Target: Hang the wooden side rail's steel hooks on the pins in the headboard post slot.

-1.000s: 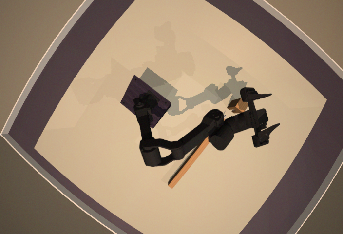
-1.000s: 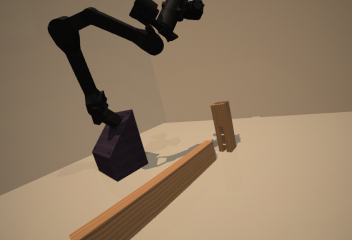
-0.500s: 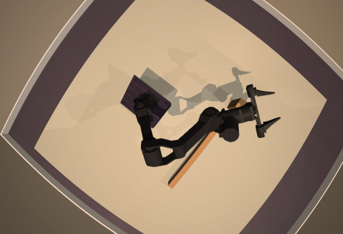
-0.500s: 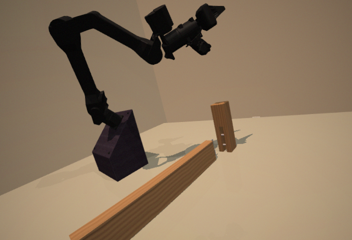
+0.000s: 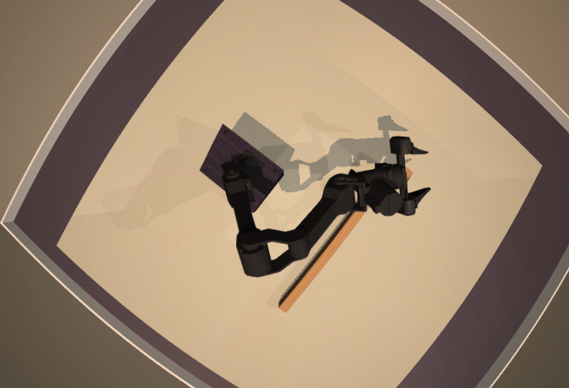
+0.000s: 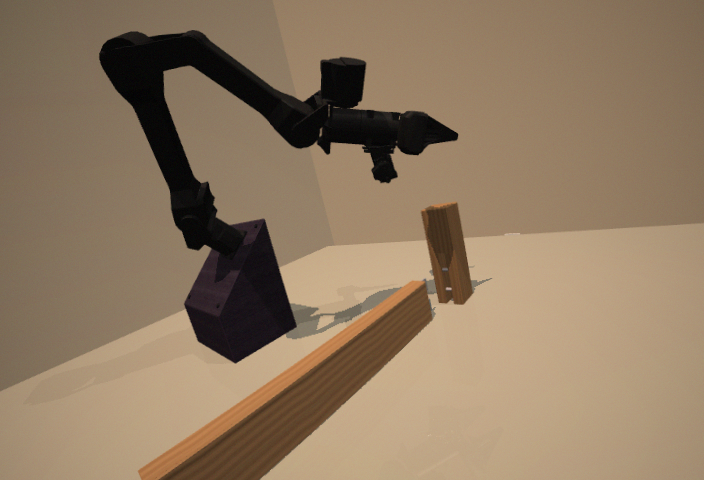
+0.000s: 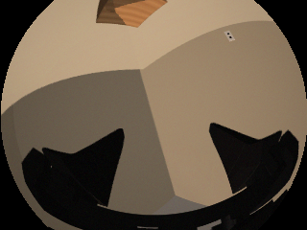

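The wooden rail (image 5: 320,262) (image 6: 336,379) lies on its narrow edge along the table. Its near end runs out of the exterior view; its other end points towards the post. The headboard post (image 5: 409,173) (image 6: 463,254) (image 7: 139,14) stands upright just beyond that end, with a gap between them. Two pale pins, an upper pin (image 6: 445,269) and a lower pin (image 6: 448,288), show in its slot. The hooks are too small to make out clearly. My gripper (image 5: 427,170) (image 6: 456,135) (image 7: 168,130) is wide open and empty, roughly level, high above the table and above the post's top.
The arm's dark purple wedge base (image 5: 214,155) (image 6: 262,305) stands beside the rail, on its left in the exterior view. The arm arches above the rail. Room walls show behind the table, and a small wall socket (image 7: 229,35) shows in the wrist view.
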`<state>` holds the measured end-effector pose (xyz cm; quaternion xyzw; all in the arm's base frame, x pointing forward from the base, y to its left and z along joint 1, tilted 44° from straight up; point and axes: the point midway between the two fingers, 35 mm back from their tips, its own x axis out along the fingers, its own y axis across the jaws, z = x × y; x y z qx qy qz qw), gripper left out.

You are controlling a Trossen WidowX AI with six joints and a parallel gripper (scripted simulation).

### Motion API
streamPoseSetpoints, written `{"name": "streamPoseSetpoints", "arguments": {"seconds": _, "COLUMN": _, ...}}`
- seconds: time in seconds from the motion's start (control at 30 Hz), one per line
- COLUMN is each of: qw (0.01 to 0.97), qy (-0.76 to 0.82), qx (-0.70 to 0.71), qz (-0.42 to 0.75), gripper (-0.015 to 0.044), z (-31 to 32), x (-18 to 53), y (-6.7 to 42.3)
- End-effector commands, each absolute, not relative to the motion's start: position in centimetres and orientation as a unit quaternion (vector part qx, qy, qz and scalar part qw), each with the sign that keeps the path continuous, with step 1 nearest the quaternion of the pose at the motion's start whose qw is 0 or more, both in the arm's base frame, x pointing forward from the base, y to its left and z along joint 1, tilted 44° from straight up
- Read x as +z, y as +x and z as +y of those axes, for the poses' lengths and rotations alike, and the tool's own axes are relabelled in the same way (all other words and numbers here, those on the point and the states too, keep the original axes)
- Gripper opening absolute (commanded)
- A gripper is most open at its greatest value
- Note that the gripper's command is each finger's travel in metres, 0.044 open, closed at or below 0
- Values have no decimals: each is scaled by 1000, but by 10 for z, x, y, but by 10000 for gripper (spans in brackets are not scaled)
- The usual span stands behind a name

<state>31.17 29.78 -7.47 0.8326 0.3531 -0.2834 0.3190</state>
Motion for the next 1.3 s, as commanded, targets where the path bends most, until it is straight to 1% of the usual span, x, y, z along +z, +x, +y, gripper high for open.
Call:
{"name": "streamPoseSetpoints", "arguments": {"seconds": 0.0, "qw": 354, "qy": 816, "qx": -334, "qz": 311, "gripper": 440, "z": 266, "x": -95, "y": 301}}
{"name": "streamPoseSetpoints", "arguments": {"seconds": 0.33, "qw": 439, "qy": 759, "qx": -418, "qz": 238, "gripper": 440, "z": 208, "x": -120, "y": 275}}
{"name": "streamPoseSetpoints", "arguments": {"seconds": 0.67, "qw": 494, "qy": 707, "qx": -493, "qz": 118, "gripper": 440, "z": 137, "x": -136, "y": 238}}
{"name": "streamPoseSetpoints", "arguments": {"seconds": 1.27, "qw": 495, "qy": 706, "qx": -494, "qz": 116, "gripper": 440, "z": 135, "x": -136, "y": 237}}
